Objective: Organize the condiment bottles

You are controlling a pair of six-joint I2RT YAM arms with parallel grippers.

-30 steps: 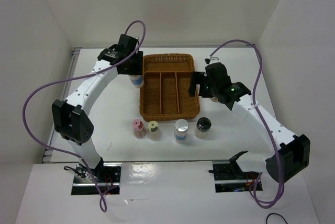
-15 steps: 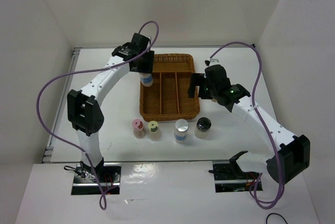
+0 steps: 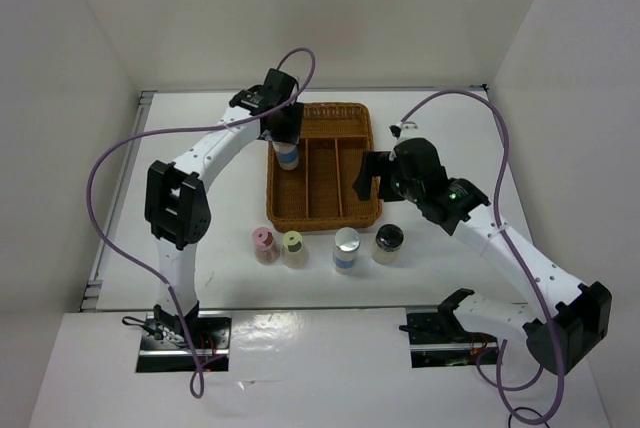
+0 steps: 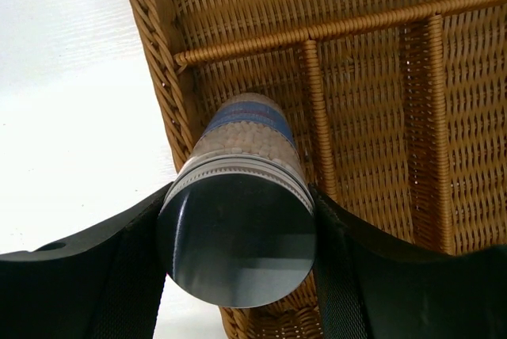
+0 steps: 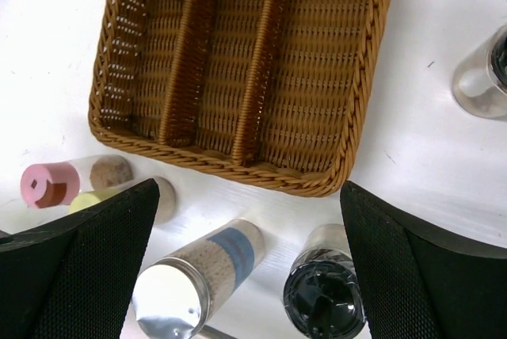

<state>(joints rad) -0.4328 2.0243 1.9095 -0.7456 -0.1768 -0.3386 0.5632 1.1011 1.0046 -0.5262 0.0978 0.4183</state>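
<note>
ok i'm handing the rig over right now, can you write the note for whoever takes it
left claw: shut on a white blue-banded shaker, held over the left compartment of the wicker tray; not released yet.
right claw: open and empty, by the tray's right side.
In a row in front of the tray: pink-capped shaker, yellow-green-capped shaker, second white shaker, black-topped shaker. The other black-topped shaker stands to the right of the tray.
Done: nothing is set down in the tray yet.
Left: place the held shaker, then the other five.
</note>
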